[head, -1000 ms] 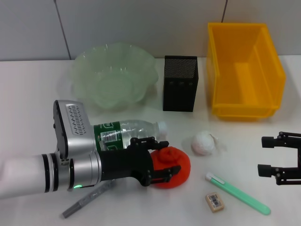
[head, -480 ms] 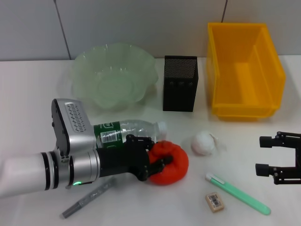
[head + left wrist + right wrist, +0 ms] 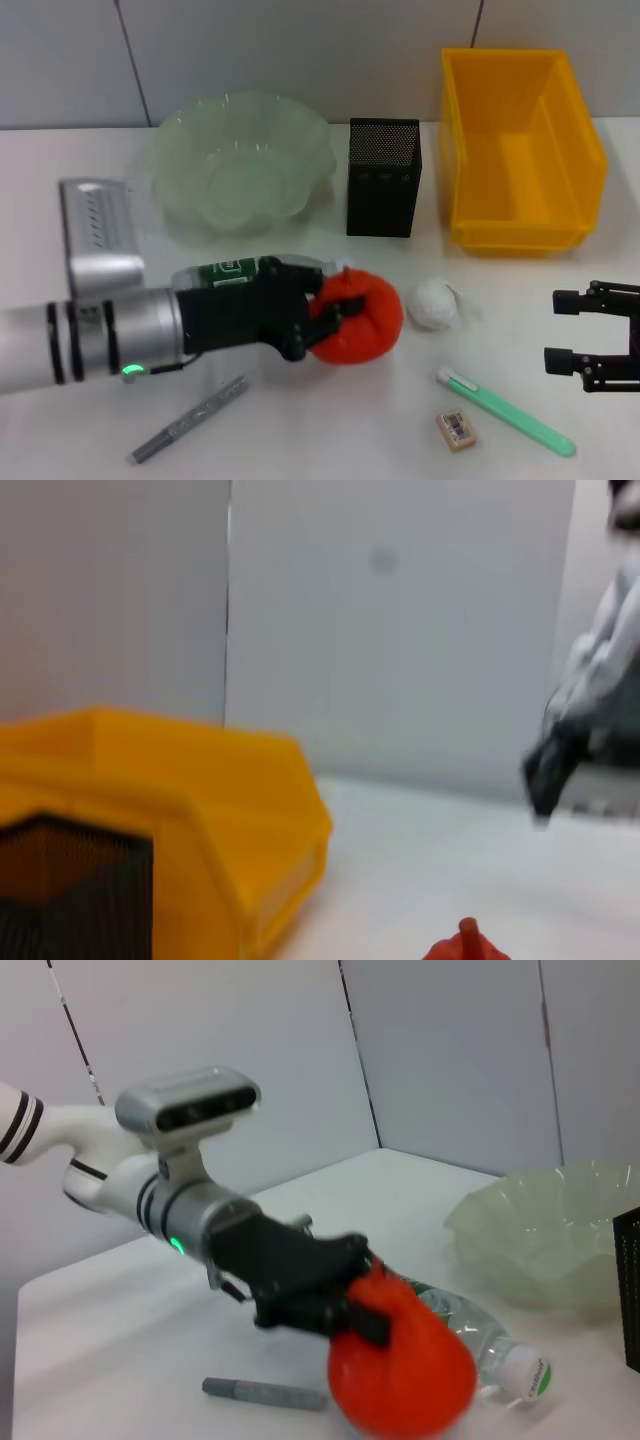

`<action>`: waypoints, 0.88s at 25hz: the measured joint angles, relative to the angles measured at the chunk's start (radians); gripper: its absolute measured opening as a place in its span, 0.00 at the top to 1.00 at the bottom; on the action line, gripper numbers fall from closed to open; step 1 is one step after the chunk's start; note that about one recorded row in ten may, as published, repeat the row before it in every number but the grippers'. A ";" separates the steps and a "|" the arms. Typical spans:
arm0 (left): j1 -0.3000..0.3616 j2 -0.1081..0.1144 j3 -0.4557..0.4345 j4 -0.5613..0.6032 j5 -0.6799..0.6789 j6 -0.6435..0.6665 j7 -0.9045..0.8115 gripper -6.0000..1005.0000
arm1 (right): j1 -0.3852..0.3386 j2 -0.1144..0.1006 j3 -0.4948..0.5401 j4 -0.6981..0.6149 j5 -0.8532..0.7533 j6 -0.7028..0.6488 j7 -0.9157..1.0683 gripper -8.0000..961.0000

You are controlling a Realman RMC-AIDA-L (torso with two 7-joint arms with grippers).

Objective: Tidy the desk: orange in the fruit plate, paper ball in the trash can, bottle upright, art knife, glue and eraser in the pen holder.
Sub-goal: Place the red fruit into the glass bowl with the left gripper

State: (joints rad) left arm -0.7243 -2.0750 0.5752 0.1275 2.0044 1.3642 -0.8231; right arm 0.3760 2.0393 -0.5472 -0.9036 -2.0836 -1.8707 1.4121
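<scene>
Since a second ago the left tool (image 3: 335, 318) has drawn the orange (image 3: 357, 318) up and toward the far side: the fruit then sat lower and nearer, and it now overlaps the neck end of the bottle (image 3: 240, 275). The arm's silver camera housing has also swung left and farther back. The left tool's black fingers (image 3: 318, 285) are closed around the orange from its left side. In the right wrist view the orange (image 3: 400, 1365) hangs in the fingers (image 3: 330, 1305) above the bottle (image 3: 480, 1345).

The orange is round, bright red-orange, with a dimpled, lobed top, so it has no clear long axis. The bottle lies on its side, its long axis running left to right with the white cap toward the right; it is clear plastic with a green label.

The green fruit plate (image 3: 240, 165) stands at the back of the desk (image 3: 60, 180), left of centre, not far from the orange.

The right tool (image 3: 570, 330) rests at the near right edge, its fingers wide apart and holding nothing, near the paper ball (image 3: 433, 303), the green art knife (image 3: 505, 411) and the eraser (image 3: 456, 429).
</scene>
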 joint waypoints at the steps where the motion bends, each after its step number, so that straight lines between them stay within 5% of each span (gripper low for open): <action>1: 0.017 0.000 0.000 0.075 -0.019 0.090 -0.078 0.74 | -0.001 0.000 0.000 0.000 0.001 -0.001 0.000 0.18; 11: 0.042 0.002 0.001 0.284 -0.116 0.154 -0.259 0.83 | 0.006 0.019 0.000 0.009 0.002 0.002 -0.010 0.18; 13: 0.018 0.003 0.011 0.366 -0.177 0.030 -0.347 0.84 | 0.008 0.023 -0.005 0.009 0.002 0.002 -0.012 0.18; 16: 0.007 0.003 0.011 0.372 -0.184 -0.008 -0.359 0.87 | 0.011 0.028 -0.008 0.009 0.002 0.003 -0.019 0.18; 19: -0.059 -0.003 0.013 0.352 -0.192 -0.202 -0.368 0.90 | 0.012 0.033 -0.008 0.009 0.002 0.002 -0.021 0.18; 22: -0.059 -0.003 0.013 0.352 -0.192 -0.202 -0.368 0.93 | 0.010 0.034 -0.008 0.009 0.002 0.002 -0.021 0.18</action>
State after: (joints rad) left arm -0.7832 -2.0781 0.5880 0.4797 1.8126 1.1618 -1.1910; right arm 0.3862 2.0730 -0.5553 -0.8949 -2.0815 -1.8690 1.3907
